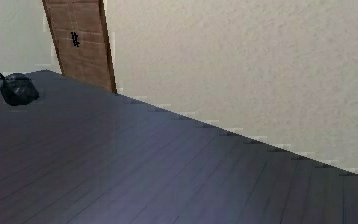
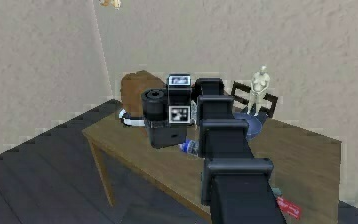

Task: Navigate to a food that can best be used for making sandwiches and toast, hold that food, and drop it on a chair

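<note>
Just by pincer [image 2: 151, 114], brown loaf [image 2: 135, 86]

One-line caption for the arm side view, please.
Arm extended over a wooden table, gripper near a brown loaf; pale figurine and chair beyond.

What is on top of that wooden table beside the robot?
A brown loaf-shaped thing lies at the table's far corner, a pale figurine stands near its back edge, and something blue lies beside the arm. The arm covers the tabletop's middle, hiding whatever is there.

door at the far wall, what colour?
Reddish-brown wood, the panelled door; clearest in the forward view.
</note>
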Controlling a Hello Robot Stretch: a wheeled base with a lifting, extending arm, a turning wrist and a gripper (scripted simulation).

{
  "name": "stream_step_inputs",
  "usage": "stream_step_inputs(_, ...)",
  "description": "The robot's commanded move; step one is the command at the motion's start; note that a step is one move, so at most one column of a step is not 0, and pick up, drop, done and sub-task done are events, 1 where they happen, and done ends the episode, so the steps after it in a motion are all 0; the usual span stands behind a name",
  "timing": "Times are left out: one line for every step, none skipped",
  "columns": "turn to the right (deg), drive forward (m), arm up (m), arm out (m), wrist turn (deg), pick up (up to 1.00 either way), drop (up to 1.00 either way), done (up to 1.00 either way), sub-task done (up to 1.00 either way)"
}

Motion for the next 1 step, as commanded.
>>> stream_step_inputs(0.0, 0.0, -0.4, 0.0, 0.0, 0.0, 0.0, 0.0, 0.0)
